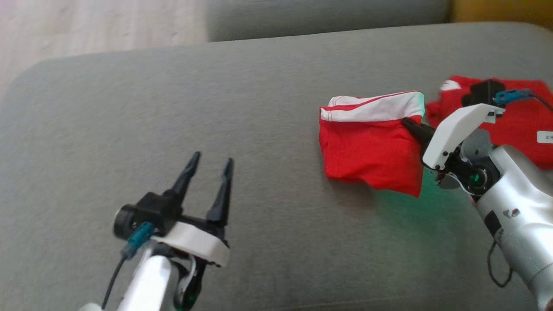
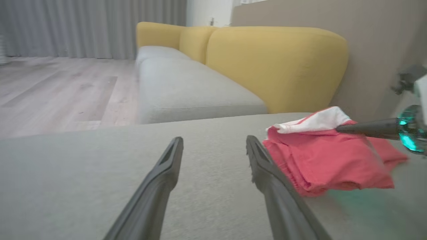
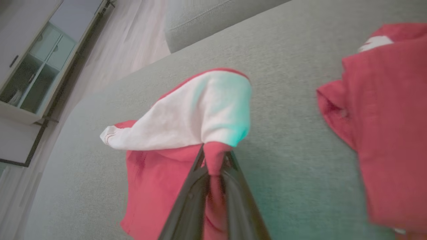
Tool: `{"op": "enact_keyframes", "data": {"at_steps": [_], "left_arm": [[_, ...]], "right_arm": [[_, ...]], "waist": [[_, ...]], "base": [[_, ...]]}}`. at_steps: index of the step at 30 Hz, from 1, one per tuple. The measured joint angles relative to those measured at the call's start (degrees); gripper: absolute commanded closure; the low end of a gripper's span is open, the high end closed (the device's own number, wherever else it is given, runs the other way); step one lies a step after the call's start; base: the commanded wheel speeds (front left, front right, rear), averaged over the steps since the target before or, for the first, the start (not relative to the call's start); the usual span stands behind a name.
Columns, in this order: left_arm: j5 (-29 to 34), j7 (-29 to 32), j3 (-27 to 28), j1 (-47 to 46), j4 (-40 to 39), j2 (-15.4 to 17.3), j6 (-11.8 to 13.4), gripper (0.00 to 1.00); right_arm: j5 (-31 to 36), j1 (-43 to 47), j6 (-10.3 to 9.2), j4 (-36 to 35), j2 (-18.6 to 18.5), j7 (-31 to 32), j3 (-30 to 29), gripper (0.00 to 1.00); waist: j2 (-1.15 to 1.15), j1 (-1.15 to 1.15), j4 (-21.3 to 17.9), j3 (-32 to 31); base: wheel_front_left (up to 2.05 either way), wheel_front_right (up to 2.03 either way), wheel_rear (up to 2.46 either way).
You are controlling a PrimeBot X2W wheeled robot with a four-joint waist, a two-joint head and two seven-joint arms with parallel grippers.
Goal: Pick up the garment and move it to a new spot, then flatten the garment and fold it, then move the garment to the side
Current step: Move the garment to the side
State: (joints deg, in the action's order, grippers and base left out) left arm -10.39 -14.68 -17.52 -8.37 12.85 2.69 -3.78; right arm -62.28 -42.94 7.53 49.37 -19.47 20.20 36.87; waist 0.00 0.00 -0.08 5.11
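Red garment (image 1: pixel 367 160) looks folded already, lying right of centre on the grey cushion (image 1: pixel 216 86). Right claw (image 1: pixel 408 124) is pinched on its right edge, and left claw (image 1: pixel 212 159) hangs open, well apart. I'd guess only the move aside is left, maybe by the other red garment (image 1: pixel 518 125).

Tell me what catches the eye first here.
A folded red garment with a white band lies right of centre on the grey cushion, its right edge pinched by the right gripper. A second red cloth lies at the far right, and the left gripper hovers open at lower left.
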Motion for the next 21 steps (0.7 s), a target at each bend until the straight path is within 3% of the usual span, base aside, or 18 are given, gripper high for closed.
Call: {"op": "enact_keyframes", "data": {"at_steps": [12,18,21], "left_arm": [[-0.4,0.0,-4.0,-2.1,1.0,0.0,-0.8,0.00],[0.3,0.0,-4.7,-4.1,2.0,0.0,-1.3,0.00],[0.5,0.0,-5.7,-5.4,2.3,0.1,-1.3,0.00]], "right_arm": [[-3.3,-1.1,0.00,-2.0,-1.4,-2.1,2.7,1.00],[-3.3,-3.3,0.00,-3.5,-4.1,-3.1,5.4,1.00],[-3.0,-6.3,0.00,-4.5,-7.2,-3.1,6.9,1.00]], "waist": [[0.00,0.00,-11.9,1.0],[0.00,0.00,-13.1,4.1],[0.00,0.00,-12.3,6.1]], "base": [[0.00,0.00,0.00],[0.00,0.00,0.00],[0.00,0.00,0.00]]}}
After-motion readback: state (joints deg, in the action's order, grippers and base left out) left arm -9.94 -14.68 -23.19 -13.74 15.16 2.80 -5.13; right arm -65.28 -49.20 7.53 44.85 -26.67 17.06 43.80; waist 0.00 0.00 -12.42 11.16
